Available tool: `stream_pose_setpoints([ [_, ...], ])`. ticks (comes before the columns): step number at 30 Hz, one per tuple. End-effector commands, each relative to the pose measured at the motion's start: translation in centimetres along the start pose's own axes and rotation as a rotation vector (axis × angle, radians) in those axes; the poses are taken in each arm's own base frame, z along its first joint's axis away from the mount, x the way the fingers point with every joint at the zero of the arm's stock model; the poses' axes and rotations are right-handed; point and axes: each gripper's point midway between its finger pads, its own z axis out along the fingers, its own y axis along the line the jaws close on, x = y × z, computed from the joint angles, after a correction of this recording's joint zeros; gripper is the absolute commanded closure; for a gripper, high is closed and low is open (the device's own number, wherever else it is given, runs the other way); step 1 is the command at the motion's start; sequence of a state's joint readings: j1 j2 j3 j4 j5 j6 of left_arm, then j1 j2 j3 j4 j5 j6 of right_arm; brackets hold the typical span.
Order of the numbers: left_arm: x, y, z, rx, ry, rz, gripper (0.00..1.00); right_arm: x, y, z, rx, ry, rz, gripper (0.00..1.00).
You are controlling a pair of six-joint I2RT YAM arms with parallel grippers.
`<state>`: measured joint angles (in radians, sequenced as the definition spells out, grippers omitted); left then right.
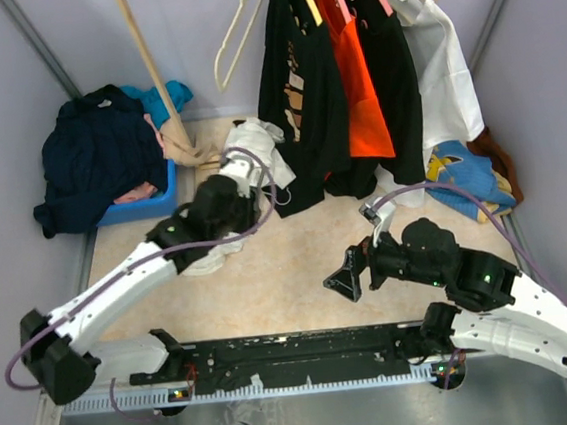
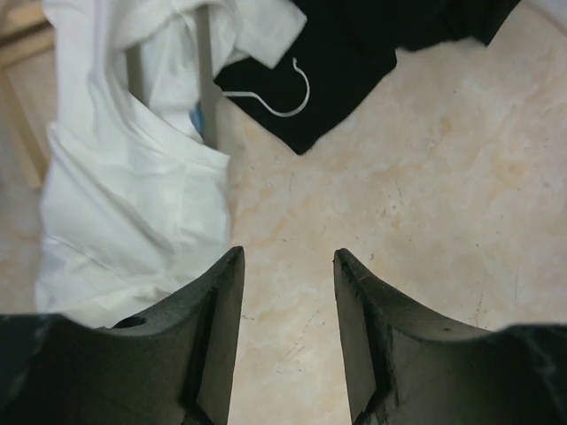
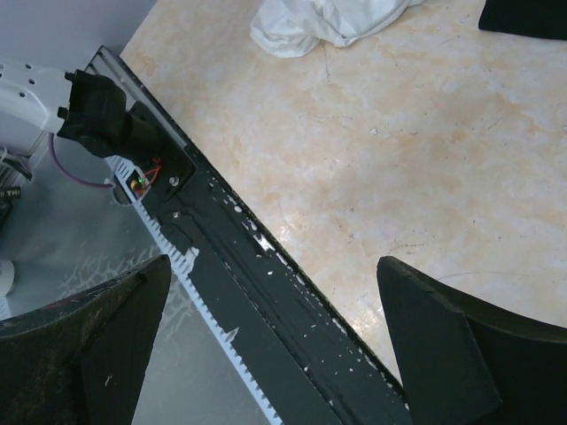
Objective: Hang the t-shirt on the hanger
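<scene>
Soft white short-sleeved cotton t-shirt (image 1: 253, 143) w/ a sliver of blue print lies crumpled on the beige table (image 1: 289, 272), far-left of centre. It's just beside the hem of a black hanging garment (image 1: 298, 101). Thin hanger (image 2: 205, 80) w/ pale grey arms & white wire hook seems partly inside it. In left wrist view one grey bar runs up through the folds, and the hook pokes out sideways onto the black hem.

Handling (my judgement): t-shirt is light & limp w/ no stiffness. It'll sag & bunch wherever it's pinched, and may slide off a smooth hanger arm. Hanger looks light, stiff, thin, prob. slippery, and the hook is easy to knock. Best hold is a doubled fold at shoulder/neck opening close to the grey bar, not the loose body. Other arm could steady the hanger near the hook's neck.

Orientation: in top view the t-shirt's long axis runs diagonally, far-right to near-left, passing under the left arm. Can't tell which end is the collar, since folds hide it. Hanger's long axis follows the grey bar. The hook leaves it roughly at right angles, its curl lying toward the black garment.

Left gripper (image 2: 283, 258): jaws moderately apart, nothing between, over bare table just beside the t-shirt. Right gripper (image 3: 273, 264): jaws wide, empty, above near table edge, well apart from the t-shirt.
</scene>
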<state>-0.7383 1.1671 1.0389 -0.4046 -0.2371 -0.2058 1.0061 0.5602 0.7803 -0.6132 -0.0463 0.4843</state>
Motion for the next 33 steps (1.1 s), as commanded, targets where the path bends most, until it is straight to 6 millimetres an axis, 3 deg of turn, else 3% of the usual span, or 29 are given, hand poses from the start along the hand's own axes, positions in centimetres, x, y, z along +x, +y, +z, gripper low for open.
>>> stream_pose_setpoints([
  [1, 3.5, 0.1, 2.1, -0.203, 0.068, 0.023, 0.46, -1.6, 1.0, -0.1, -0.037, -0.071, 0.032, 0.01],
  [5, 8.2, 0.2, 5.0, -0.301, 0.210, 0.081, 0.44, -1.6, 0.9, -1.1, -0.041, -0.094, 0.051, 0.01],
  [9, 9.7, 0.1, 8.3, -0.349, 0.212, 0.126, 0.44, -1.0, 0.5, -2.0, -0.033, -0.101, 0.060, 0.01],
  [15, 9.0, 0.4, 12.2, -0.453, 0.205, 0.212, 0.39, -0.4, 0.2, -3.0, -0.031, -0.108, 0.068, 0.01],
  [27, 7.3, 4.4, 14.9, -0.563, 0.147, 0.269, 0.40, 0.3, 0.2, -2.9, -0.051, -0.106, 0.066, 0.01],
  [33, 7.7, 5.5, 16.8, -0.541, 0.157, 0.272, 0.42, 0.6, 0.1, -2.6, -0.051, -0.099, 0.069, 0.01],
])
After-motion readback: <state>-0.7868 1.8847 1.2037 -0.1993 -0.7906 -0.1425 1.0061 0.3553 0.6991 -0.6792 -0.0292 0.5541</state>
